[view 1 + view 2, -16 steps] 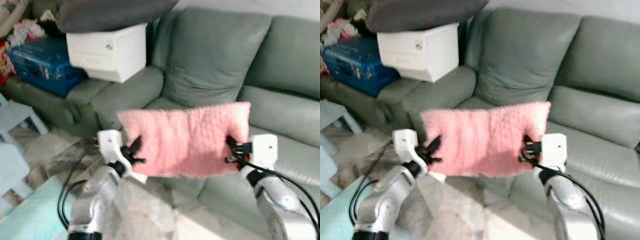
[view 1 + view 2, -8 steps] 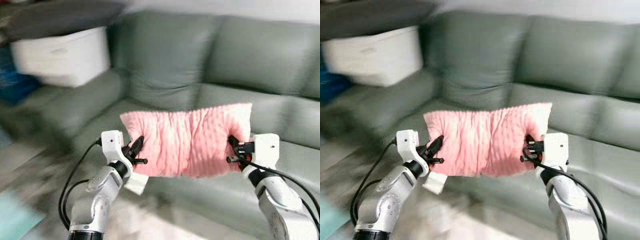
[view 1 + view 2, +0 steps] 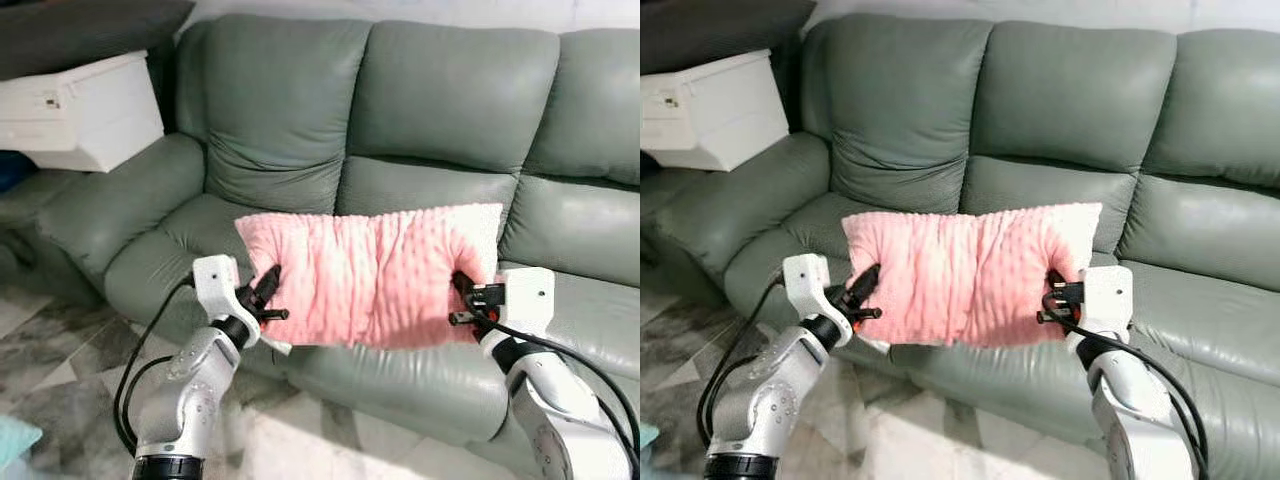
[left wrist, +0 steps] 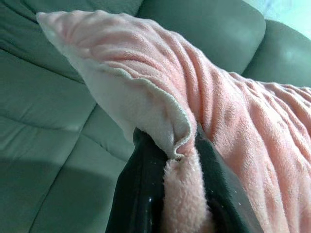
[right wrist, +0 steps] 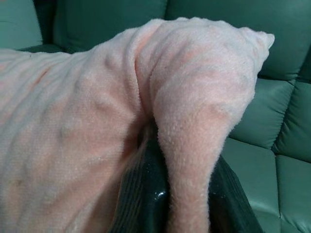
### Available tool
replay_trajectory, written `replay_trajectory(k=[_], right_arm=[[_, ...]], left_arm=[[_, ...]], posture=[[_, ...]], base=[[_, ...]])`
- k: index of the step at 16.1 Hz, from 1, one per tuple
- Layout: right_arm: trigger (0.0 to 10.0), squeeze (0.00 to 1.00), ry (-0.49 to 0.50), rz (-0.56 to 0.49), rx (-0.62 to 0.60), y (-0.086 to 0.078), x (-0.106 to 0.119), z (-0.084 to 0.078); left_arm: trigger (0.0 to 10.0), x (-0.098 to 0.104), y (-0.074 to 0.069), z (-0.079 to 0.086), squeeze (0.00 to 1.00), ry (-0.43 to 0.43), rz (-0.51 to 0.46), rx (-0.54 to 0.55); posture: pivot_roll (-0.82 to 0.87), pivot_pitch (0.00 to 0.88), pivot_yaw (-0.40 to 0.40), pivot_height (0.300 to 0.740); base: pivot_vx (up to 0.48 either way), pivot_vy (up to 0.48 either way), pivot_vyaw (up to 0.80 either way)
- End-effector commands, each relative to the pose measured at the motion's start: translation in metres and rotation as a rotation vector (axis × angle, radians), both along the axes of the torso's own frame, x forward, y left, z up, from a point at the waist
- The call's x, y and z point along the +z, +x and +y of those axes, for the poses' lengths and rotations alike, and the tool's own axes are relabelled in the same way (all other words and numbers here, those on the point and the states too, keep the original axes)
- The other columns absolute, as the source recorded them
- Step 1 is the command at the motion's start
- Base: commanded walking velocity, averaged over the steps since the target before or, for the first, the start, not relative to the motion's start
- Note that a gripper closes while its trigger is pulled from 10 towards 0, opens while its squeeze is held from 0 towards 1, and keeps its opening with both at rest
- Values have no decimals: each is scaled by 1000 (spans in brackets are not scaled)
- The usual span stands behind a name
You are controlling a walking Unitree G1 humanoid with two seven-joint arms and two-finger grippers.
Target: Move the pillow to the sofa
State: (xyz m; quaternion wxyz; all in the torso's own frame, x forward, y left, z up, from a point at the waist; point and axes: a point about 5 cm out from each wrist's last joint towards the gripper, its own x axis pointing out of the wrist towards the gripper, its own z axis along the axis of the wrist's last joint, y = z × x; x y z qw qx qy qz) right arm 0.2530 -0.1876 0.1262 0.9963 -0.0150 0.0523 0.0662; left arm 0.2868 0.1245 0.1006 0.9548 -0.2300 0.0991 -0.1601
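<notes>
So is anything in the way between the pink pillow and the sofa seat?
Nothing visible blocks it. The pink pillow hangs between the left end effector and right end effector, each pinching an end, right above the green sofa's bare seat cushions.

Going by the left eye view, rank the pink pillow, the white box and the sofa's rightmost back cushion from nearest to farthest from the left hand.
1. The fuzzy pink pillow: the left hand is pinching its left edge.
2. The white rectangular storage box: up to the robot's left, above the grey-green leather sofa's armrest.
3. The sofa's rightmost back cushion: far across on the right, beyond the right hand.
</notes>
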Motion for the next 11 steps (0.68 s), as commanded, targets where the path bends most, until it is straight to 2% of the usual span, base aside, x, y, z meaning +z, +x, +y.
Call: replay_trajectory(k=[1, 3, 11], right_arm=[[10000, 0, 1, -48, 22, 3, 10, 5], [10000, 0, 1, -45, 20, 3, 10, 5], [10000, 0, 7, -37, 17, 3, 9, 6]], left_arm=[[10000, 8, 4, 2, 0, 5, -41, -3], [10000, 9, 5, 2, 0, 5, -45, -3], [10000, 8, 5, 3, 0, 7, -39, -2]], posture=[[-252, 0, 26, 740], [-252, 0, 28, 740], [-250, 0, 34, 740]], base=[[0, 0, 0], [0, 0, -253], [0, 0, -792]])
